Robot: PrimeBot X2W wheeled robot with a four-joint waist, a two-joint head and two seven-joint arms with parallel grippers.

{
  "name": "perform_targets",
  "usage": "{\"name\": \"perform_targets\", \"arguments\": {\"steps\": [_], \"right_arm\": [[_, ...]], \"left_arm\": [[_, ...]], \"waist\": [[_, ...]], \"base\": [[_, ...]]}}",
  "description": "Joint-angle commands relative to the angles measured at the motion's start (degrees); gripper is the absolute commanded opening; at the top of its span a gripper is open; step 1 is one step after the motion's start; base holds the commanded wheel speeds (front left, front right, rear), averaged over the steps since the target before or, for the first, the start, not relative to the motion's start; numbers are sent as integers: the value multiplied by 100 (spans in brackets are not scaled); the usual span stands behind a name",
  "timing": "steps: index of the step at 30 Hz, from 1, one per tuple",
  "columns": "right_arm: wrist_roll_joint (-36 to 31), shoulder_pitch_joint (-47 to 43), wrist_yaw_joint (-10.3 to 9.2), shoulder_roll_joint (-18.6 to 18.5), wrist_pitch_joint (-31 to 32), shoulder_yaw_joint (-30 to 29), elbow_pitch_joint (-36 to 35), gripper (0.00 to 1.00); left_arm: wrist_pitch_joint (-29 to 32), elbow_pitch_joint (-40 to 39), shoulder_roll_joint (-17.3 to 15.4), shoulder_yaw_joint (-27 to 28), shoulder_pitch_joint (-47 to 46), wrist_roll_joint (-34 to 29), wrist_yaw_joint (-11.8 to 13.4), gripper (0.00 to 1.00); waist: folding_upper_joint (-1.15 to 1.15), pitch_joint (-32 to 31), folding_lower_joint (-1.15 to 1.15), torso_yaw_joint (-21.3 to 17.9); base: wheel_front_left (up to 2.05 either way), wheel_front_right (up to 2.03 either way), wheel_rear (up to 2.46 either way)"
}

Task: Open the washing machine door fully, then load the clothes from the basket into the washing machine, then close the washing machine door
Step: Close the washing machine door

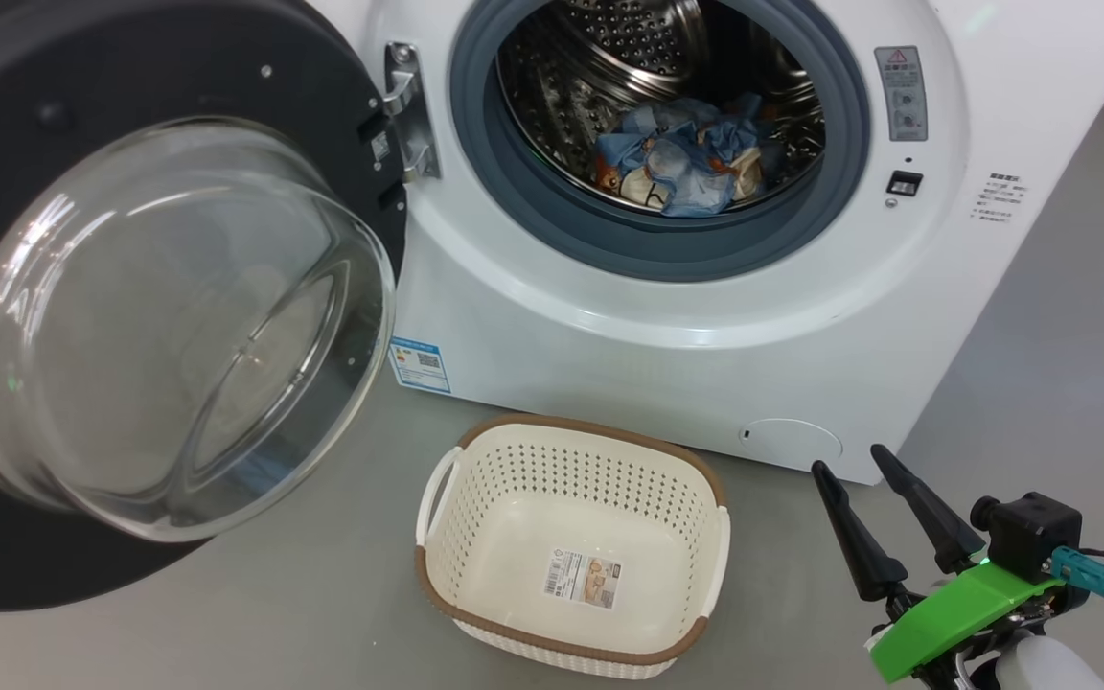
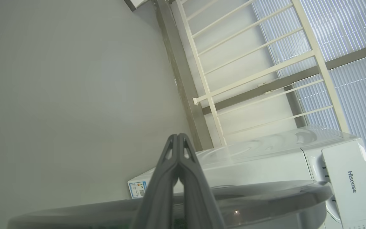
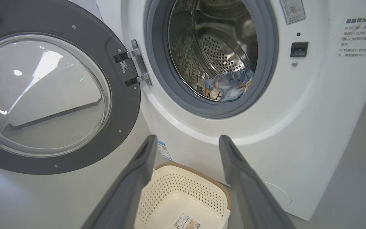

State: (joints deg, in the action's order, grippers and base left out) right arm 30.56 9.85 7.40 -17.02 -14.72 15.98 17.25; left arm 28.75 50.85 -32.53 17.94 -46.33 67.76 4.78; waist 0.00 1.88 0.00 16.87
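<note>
Basket (image 1: 514, 471) stands on grey floor (image 1: 274, 604) before washing machine (image 1: 609, 335).

Floor (image 1: 1041, 316): smooth, pale grey, matte with a faint sheen, plain right across your head view. The same grey floor takes the left side of your left wrist view, which is turned on its side. There, a dull brownish-grey skirting strip (image 2: 183, 82) runs where the floor meets a white wall (image 2: 233, 35). Against that wall stands a cream-white railing (image 2: 259, 71), thin parallel bars between thicker posts. Beyond it you have a window with white slatted blinds (image 2: 354, 22), closed and glowing bluish-white with daylight. A dark grey frame bar (image 2: 354, 57) crosses them. Light is soft and even; shadows on the floor are faint.
</note>
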Motion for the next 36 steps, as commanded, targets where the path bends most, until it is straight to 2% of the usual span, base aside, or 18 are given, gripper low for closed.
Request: {"name": "perform_targets", "arguments": {"steps": [1, 9, 15, 23, 31, 36], "right_arm": [[41, 166, 9, -105, -28, 120, -116, 100], [60, 126, 9, -99, -28, 129, -81, 100], [50, 94, 9, -53, -28, 91, -93, 100], [20, 38, 9, 37, -28, -14, -97, 100], [13, 18, 9, 123, -28, -35, -91, 100], [23, 10, 9, 136, -28, -79, -98, 100]], "left_arm": [[62, -95, -436, 70, -211, 42, -51, 0], [419, 101, -412, -136, -261, 23, -249, 0], [1158, 17, -429, -496, -140, -47, -497, 0], [1964, -441, -245, -651, 87, 174, -639, 0], [2836, -1304, 4, -687, 524, 584, -577, 0], [3232, -2049, 128, -613, 840, 857, -339, 0]], "waist": [[0, 15, 0, -40], [0, -24, 0, -116], [0, -54, 0, -87], [0, -88, 0, 43], [0, -125, 0, 88], [0, -116, 0, 93]], "base": [[0, 0, 0], [0, 0, 0], [0, 0, 0], [0, 0, 0], [0, 0, 0], [0, 0, 0]]}}
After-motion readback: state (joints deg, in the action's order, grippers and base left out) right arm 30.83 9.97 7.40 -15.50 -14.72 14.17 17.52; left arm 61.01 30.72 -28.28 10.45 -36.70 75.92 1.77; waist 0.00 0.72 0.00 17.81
